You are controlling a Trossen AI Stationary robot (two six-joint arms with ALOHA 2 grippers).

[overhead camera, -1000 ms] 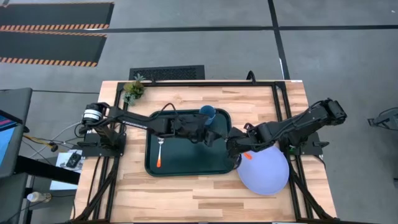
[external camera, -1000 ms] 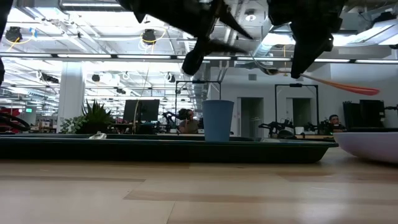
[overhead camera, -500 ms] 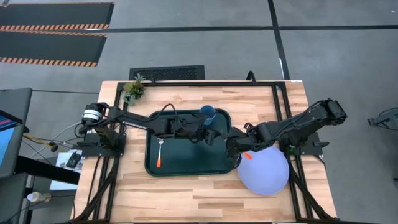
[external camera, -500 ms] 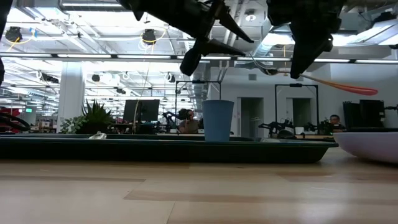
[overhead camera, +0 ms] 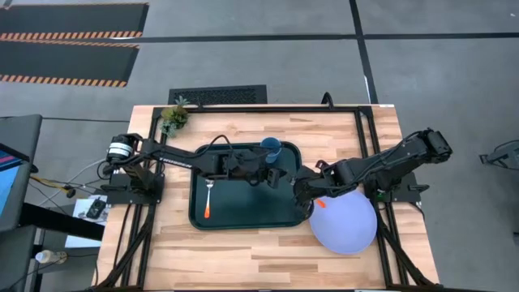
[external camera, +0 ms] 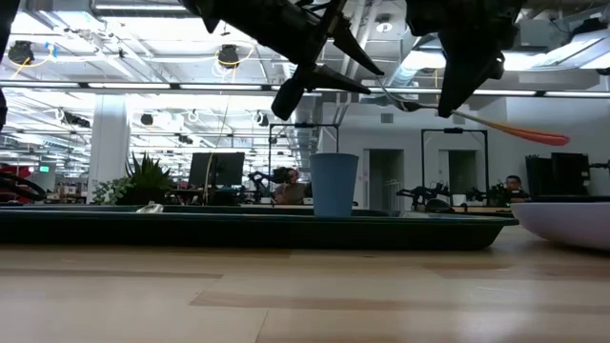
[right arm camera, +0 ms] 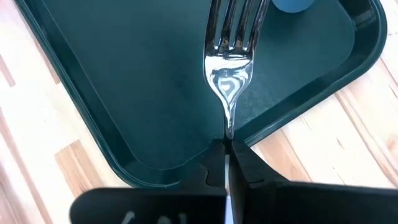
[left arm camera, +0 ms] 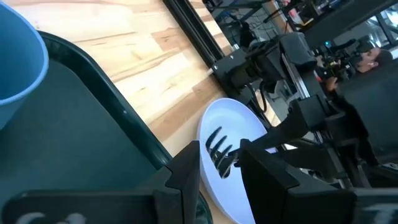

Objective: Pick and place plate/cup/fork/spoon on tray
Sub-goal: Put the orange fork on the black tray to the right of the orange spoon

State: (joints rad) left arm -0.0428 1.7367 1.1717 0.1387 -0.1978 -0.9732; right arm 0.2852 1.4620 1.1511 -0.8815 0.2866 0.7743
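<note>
Fork [right arm camera: 228, 74] with silver tines and orange handle, clenched in the right tool [right arm camera: 225, 158], has edged over the dark green rectangular tray's [overhead camera: 199, 221] corner; release nears. Left tool [left arm camera: 208, 180] hovers released above the tray.

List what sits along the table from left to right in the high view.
Plant → spoon on the tray → cup → right hand holding the fork → plate.

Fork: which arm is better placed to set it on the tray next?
Left. The right gripper is shut on the fork, tines over the tray. The left gripper hangs near the cup, about to take the fork.
</note>
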